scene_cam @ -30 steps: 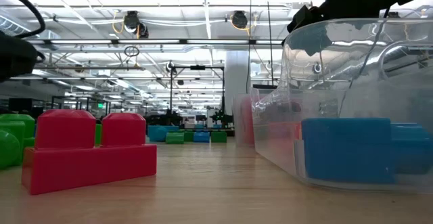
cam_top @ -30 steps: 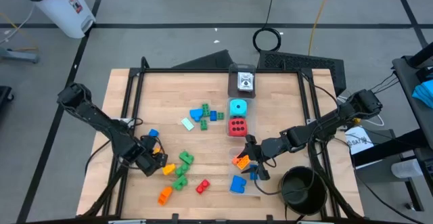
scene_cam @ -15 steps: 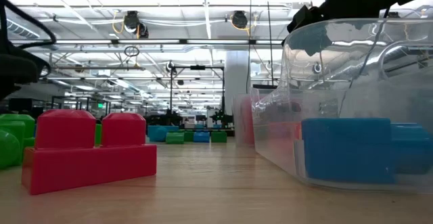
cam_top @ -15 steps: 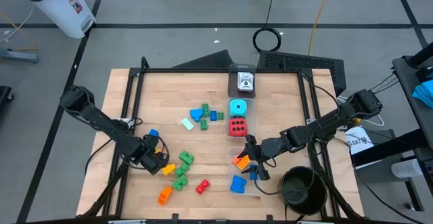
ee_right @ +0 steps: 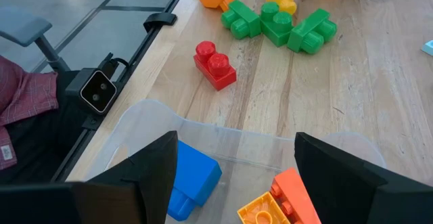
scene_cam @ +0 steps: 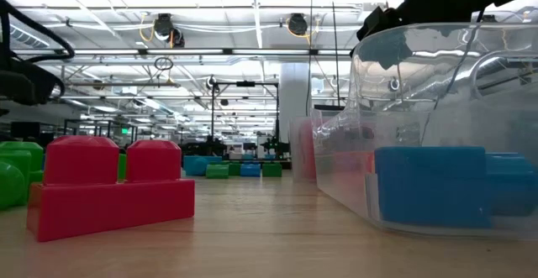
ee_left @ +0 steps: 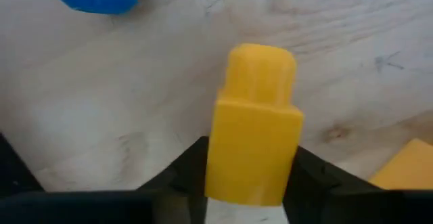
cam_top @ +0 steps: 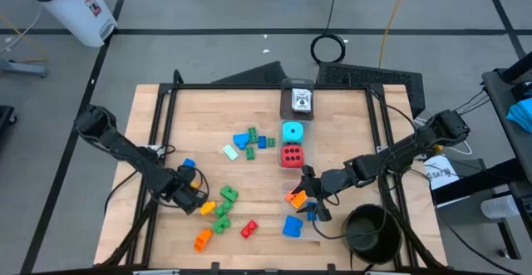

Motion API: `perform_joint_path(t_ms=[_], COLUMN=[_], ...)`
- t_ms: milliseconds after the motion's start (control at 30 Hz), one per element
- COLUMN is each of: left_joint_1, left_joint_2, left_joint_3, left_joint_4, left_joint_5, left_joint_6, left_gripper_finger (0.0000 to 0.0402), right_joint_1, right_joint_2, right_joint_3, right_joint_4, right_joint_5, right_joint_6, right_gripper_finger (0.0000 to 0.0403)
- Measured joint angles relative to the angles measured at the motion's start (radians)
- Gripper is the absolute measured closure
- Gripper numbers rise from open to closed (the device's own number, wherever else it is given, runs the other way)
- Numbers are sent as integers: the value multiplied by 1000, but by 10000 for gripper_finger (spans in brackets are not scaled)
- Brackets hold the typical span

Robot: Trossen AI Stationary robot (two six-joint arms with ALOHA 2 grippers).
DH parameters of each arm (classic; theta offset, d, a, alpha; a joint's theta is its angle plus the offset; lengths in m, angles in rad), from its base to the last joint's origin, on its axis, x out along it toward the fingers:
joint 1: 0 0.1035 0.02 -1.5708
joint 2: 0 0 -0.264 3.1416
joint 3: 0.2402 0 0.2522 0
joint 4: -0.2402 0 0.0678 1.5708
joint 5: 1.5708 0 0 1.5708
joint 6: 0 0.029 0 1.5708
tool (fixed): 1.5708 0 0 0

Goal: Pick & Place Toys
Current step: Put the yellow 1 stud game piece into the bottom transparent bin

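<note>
**Two dark arms, cabled and jointed**

Both arms are matte black, built of slim tubular links joined by bulkier rounded joints. Black cables trail from each. The left gripper (cam_top: pixel 193 193) and right gripper (cam_top: pixel 309 193) carry flat, angular, wedge-shaped black fingers (ee_right: pixel 342 176).

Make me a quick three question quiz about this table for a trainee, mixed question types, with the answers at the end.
1. True or false: the left gripper has a yellow brick between its fingers.
2. Which colour is the brick lying alone on the wood near the clear box? A) blue B) red C) green
3. Fill in: the red die sits next to the ___ die.

Key
1. True: the left wrist view shows the yellow brick between the two dark fingers.
2. B
3. Cyan
</note>
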Motion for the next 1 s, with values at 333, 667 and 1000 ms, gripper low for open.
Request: perform_joint_path(t_ms=[333,667,1000], left_joint_1=[0,50,195], left_joint_2=[-84,6,136], left_joint_3=[147,172,172], left_joint_4=[48,855,1235], left_joint_5=[-351,-715,-521], left_joint_6=[256,1273,1594], left_gripper_finger=[272,272,272], right_joint_1=[0,-22,-76], right_joint_2=[0,3,140], right_joint_3=[0,0,0], right_joint_4=[38,225,713], right_joint_5=[1,158,234], right_joint_6=[-57,-109,-157], right_gripper_finger=[136,135,135])
